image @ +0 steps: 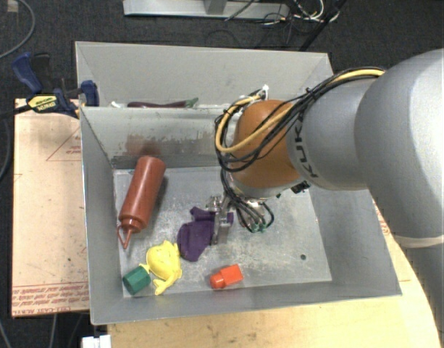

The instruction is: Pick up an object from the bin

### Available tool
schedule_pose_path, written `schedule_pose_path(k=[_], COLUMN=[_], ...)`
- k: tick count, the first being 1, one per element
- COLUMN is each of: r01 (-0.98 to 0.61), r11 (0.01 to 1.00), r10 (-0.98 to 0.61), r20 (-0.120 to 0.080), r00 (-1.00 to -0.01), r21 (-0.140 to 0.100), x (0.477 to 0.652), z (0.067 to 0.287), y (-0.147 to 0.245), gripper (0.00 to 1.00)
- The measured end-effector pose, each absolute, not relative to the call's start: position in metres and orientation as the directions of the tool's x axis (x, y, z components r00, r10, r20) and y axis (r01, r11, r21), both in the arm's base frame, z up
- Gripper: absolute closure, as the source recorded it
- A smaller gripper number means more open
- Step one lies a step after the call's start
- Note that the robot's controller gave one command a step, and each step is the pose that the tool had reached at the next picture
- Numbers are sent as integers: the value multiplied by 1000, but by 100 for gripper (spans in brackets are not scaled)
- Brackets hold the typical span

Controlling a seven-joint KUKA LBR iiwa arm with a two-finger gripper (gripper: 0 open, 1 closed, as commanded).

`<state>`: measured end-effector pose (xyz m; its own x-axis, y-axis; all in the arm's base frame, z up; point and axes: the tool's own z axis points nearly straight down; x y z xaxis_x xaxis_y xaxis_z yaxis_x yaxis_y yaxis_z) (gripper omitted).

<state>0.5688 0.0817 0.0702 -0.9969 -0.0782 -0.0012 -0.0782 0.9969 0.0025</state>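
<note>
The end effector [222,222] hangs at the purple floppy thing's [194,239] right edge; red-brown bottle [142,192], yellow lump [164,262] and green block [137,280] lie left of that thing, orange piece [226,276] below-right

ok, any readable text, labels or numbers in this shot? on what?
"iiwa": on the grey arm, near its wrist end, letters turned sideways.
Bottle, purple piece, yellow piece, green block, orange block: no lettering can be made out on any of them.
</note>
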Motion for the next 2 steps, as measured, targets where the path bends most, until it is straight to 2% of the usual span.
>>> schedule_pose_path(k=[1, 2], r01=[-78, 1], r11=[997, 1000], r10=[-78, 1], r20=[-1, -8], r00=[-997, -1000], r21=[2, 4], x=[569, 569], z=[70, 223], y=[82, 89], gripper=[100, 100])
